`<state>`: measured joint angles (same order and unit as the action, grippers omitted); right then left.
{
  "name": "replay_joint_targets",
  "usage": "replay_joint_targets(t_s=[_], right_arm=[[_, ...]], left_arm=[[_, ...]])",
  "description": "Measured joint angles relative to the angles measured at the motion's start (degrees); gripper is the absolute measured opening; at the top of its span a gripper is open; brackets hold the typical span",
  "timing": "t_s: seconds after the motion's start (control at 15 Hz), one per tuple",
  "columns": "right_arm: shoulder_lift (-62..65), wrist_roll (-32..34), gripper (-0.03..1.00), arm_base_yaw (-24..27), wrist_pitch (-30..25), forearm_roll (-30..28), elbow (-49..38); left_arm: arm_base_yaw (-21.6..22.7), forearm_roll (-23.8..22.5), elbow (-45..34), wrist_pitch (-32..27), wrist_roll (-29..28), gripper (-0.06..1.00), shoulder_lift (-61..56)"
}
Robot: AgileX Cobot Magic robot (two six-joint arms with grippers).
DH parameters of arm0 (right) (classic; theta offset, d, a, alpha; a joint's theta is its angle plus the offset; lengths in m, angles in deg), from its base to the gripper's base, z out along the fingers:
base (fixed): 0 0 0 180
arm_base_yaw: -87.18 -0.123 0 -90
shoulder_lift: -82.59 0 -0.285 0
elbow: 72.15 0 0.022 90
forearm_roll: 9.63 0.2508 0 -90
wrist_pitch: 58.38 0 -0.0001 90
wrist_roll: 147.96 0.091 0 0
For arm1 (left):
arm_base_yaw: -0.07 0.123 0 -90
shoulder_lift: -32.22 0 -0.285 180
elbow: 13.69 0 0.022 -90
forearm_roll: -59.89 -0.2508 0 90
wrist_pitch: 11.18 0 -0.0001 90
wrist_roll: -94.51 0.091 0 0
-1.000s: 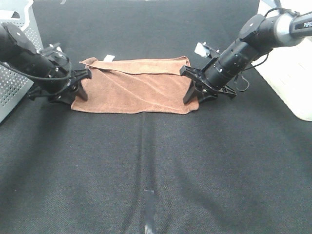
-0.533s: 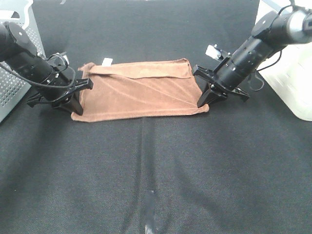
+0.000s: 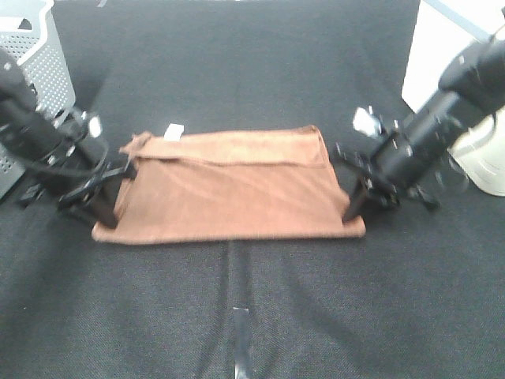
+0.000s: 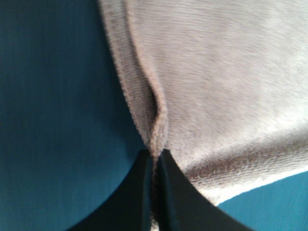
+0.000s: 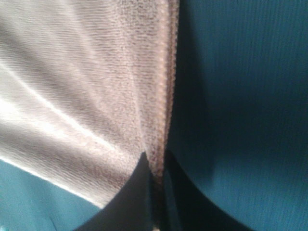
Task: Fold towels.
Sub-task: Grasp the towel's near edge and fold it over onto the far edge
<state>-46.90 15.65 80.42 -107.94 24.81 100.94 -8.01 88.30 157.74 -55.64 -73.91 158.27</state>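
The brown towel (image 3: 229, 185) lies spread on the black table, its far edge folded over, with a small white tag (image 3: 173, 130) at the far left. My left gripper (image 3: 105, 215) is shut on the towel's near left corner; the left wrist view shows its fingertips (image 4: 144, 192) pinching the towel (image 4: 216, 86) hem. My right gripper (image 3: 353, 212) is shut on the near right corner; the right wrist view shows its fingertips (image 5: 139, 187) clamped on the towel (image 5: 82, 82) edge. The towel is stretched between both grippers.
A grey perforated basket (image 3: 35, 47) stands at the far left. A white bin (image 3: 442, 63) stands at the far right behind the right arm. A strip of tape (image 3: 241, 339) marks the table's near middle.
Both grippers have pulled the towel's near corners toward the front and outward. The towel now lies wider and closer to the near edge.
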Motion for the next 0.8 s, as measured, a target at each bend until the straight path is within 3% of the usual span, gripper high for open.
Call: replay_joint_targets(t_s=[0.13, 0.33, 0.6, 0.8], right_arm=[[0.63, -1.15, 0.0, 0.0, 1.55, 0.4, -3.38], [1.32, -1.95, 0.0, 0.0, 1.6, 0.06, 0.34], [-1.09, -1.89, 0.0, 0.0, 0.74, -1.03, 13.24], [-8.94, 0.0, 0.0, 0.0, -2.81, -3.61, 28.82]], left_arm=[[0.0, 0.0, -2.92, 1.55, 0.97, 0.01, -1.78], [0.0, -0.17, 0.23, 2.75, -0.34, 0.01, -2.58], [0.17, -1.72, 11.12, 3.04, -4.24, 0.01, -0.06], [2.06, -1.78, 23.03, 2.92, -7.28, 0.01, 6.76]])
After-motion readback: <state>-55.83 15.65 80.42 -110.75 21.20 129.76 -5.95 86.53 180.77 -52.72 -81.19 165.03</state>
